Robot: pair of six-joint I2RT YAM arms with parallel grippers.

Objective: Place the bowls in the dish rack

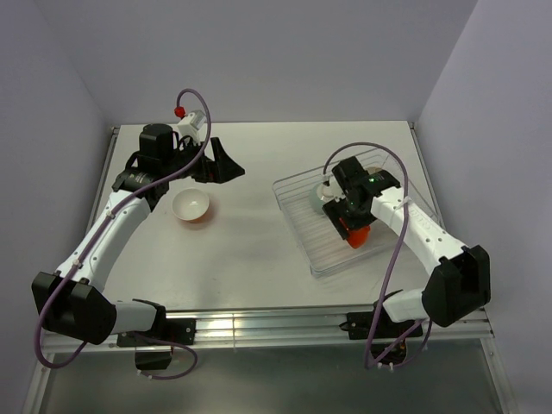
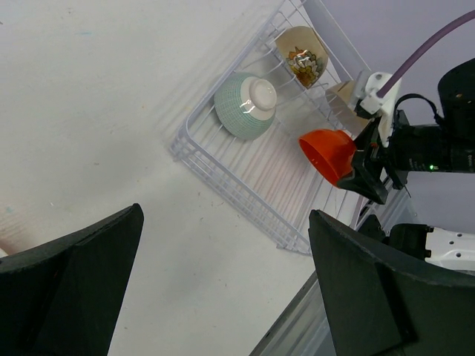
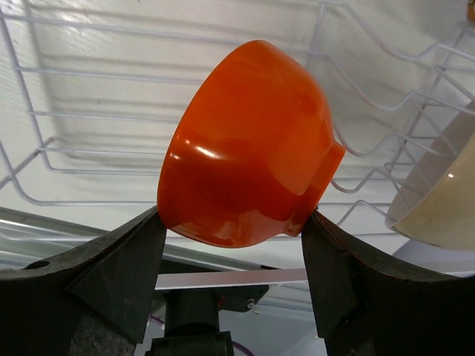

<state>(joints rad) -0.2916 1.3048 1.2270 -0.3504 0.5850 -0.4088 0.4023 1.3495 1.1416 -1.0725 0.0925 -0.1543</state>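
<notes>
White tabletop [image 1: 250, 259] is carrying the dish rack [image 1: 321, 253] on its right side. Right gripper [image 3: 231, 219] is hanging over it, jaws pinching the orange bowl [image 3: 249, 141], tipped sideways. It should be going down slowly, not bumping the mint bowl [image 2: 245, 106]. Left gripper [image 1: 220, 164] is hovering near the red-and-white bowl [image 1: 191, 206], jaws spread wide, holding nothing.

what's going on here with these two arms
The right arm has its jaws shut on an orange bowl, tipped on its side over the dish rack. A mint green bowl, upside down, and a cream bowl sit in the rack. One bowl, white inside, sits on the table near the left arm, whose jaws are open and empty.
</notes>
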